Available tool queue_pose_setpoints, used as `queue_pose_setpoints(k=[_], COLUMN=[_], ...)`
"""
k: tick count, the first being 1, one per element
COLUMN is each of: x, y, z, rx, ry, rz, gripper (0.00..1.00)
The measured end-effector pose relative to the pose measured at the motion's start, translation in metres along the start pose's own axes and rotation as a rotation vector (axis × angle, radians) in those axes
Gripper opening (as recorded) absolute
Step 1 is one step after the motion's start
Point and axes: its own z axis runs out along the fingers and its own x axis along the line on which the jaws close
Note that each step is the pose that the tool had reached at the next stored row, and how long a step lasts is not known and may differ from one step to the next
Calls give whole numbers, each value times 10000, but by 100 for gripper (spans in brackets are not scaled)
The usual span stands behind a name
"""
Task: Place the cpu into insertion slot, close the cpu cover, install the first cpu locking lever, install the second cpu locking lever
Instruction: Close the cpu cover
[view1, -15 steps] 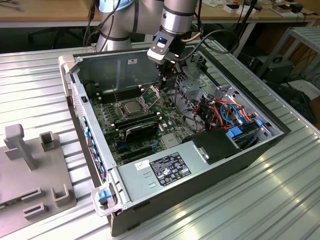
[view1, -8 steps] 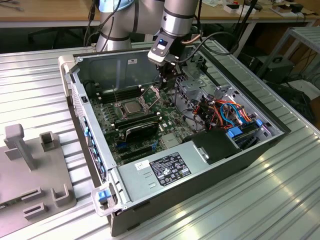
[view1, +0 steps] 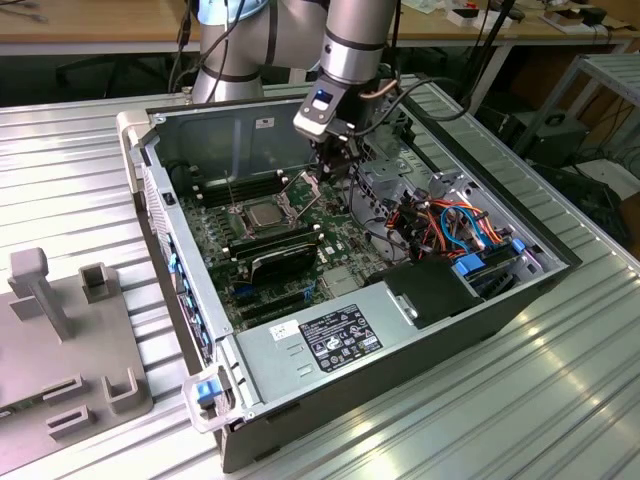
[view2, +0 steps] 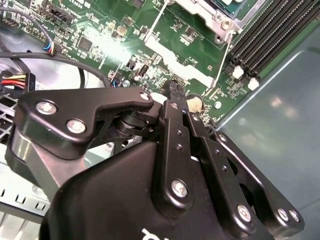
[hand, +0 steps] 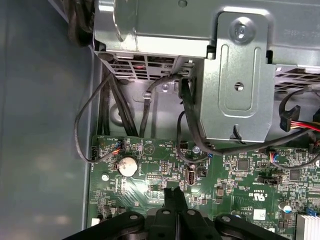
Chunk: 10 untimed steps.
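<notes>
- Claw (view1: 335, 167): fingers pressed together, holding nothing; I have it poised over the motherboard (view1: 330, 238) beside the drive cage (view1: 385, 180).
- Cpu (view1: 266, 212): sits in the insertion slot (view1: 245, 217), near the claw, toward the exterior view's left.

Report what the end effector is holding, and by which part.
Nothing: the end effector is shut and empty above the green board, away from the cpu.

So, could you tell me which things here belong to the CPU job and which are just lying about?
Belongs to the job:
cpu, sitting in the insertion slot
locking lever
gripper, fingers shut

Just lying about:
power-supply box
memory slots
coin battery
grey fixture on the exterior view's left
</notes>
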Motion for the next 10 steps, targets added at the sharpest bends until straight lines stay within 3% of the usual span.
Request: queue_pose_setpoints(k=[4,10], x=[3,12], y=[-19,-151], z=[39,75], rx=[23,27], ry=[0,-1], rz=[-1,-2], gripper=[11,11])
